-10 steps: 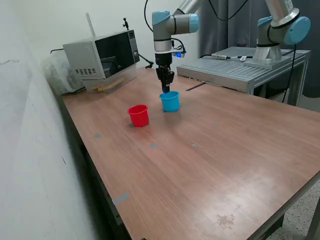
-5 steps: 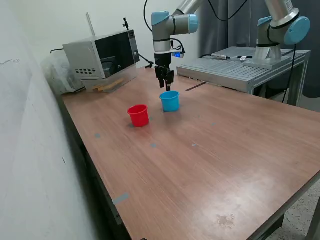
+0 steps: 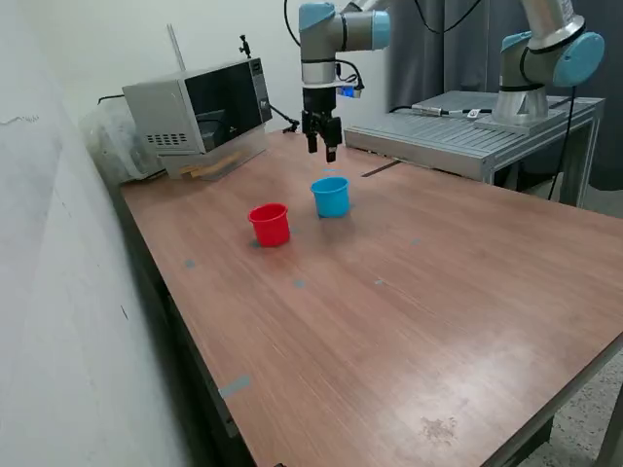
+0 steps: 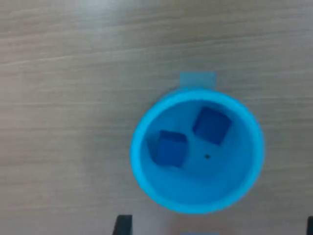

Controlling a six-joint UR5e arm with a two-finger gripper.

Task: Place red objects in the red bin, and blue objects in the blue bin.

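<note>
Wrist view: two small dark blue cubes (image 4: 170, 148) (image 4: 211, 125) lie apart inside the round light blue plastic cup (image 4: 146, 171), toward the wooden table's (image 3: 438, 321) far edge; likely light, rigid, best pinched across flat faces; round red plastic cup (image 3: 270, 224) just beside, out of this view; gripper (image 3: 322, 148) above, holding nothing, jaw spread unclear.
</note>
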